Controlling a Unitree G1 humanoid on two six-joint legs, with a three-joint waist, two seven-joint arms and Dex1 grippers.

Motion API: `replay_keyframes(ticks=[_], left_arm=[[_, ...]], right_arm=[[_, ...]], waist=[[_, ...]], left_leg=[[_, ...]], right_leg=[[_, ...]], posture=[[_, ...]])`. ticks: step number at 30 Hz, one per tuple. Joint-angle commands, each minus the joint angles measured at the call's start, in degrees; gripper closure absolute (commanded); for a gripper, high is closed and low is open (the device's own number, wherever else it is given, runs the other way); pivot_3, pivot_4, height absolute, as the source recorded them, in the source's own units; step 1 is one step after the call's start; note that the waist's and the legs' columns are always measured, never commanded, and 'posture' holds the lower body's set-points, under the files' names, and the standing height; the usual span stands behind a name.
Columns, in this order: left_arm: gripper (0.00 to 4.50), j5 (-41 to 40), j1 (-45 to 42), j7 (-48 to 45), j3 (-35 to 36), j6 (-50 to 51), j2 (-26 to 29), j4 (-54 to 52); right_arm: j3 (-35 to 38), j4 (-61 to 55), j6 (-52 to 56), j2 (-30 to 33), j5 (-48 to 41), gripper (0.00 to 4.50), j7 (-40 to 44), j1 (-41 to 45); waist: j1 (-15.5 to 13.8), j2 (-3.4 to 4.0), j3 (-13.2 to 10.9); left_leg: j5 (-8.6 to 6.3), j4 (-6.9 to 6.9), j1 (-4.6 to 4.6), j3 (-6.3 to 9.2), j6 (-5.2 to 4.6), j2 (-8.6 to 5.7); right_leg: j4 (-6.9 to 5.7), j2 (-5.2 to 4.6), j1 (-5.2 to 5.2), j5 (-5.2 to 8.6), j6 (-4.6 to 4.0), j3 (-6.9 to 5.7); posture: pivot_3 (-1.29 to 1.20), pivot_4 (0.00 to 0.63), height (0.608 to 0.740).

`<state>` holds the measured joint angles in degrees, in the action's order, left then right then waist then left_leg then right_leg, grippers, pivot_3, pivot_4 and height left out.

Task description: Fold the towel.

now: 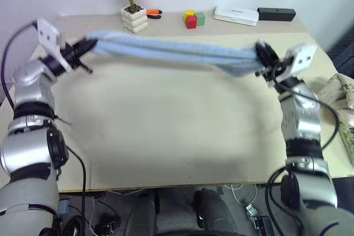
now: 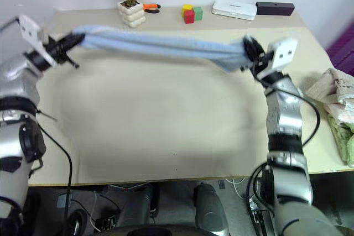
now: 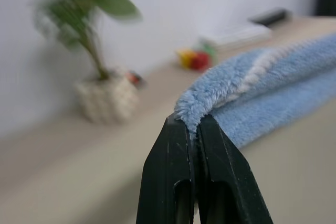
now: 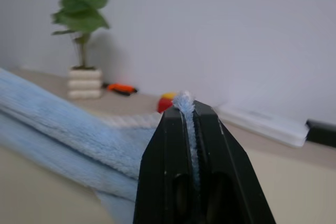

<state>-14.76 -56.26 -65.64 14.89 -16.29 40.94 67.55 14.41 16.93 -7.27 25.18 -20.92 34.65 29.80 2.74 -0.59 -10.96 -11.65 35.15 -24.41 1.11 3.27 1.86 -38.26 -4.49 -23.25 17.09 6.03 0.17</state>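
We see our left gripper (image 1: 87, 41) raised at upper left, our right gripper (image 1: 260, 53) at upper right (both pinched tight), arms spread wide apart.

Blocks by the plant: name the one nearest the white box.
The green block. It sits on the side toward the white box; the red block and yellow block lie farther away.

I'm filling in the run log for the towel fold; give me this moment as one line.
stage: towel lifted off table, stretched between arms | left gripper: shut on towel end | right gripper: shut on other end | fold: not yet laid
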Motion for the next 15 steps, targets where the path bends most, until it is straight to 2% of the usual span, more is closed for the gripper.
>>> replay_keyframes(ticks=[1,9,15], left_arm=[[4.5,-3.4,3.8,-5.4,3.0,1.3,3.2,-4.5],[4.5,-7.8,17.5,-19.1,3.0,11.5,7.5,-17.5],[4.5,-11.7,28.4,-25.7,3.6,23.0,11.5,-27.3]], right_arm=[[-1.4,-13.3,3.6,0.6,-2.9,4.42,2.3,-5.8],[-0.3,-29.2,11.5,10.8,-8.3,4.42,14.4,-22.3],[3.4,-31.4,11.9,15.9,-10.5,4.42,20.2,-29.5]], waist=[[-0.1,0.0,0.0],[-1.7,-0.03,0.0],[-1.9,-0.07,0.0]], left_leg=[[0.0,-0.01,0.01,0.04,0.0,0.01],[0.0,0.11,0.06,0.08,0.0,-0.02],[0.0,0.11,0.29,0.1,0.0,0.01]], right_leg=[[-0.01,0.02,0.01,-0.03,0.0,0.0],[0.09,-0.03,0.24,-0.08,0.04,-0.01],[0.18,-0.01,0.5,-0.07,0.02,-0.03]], posture=[[0.0,0.15,0.74],[0.0,0.15,0.74],[0.0,0.15,0.74]])
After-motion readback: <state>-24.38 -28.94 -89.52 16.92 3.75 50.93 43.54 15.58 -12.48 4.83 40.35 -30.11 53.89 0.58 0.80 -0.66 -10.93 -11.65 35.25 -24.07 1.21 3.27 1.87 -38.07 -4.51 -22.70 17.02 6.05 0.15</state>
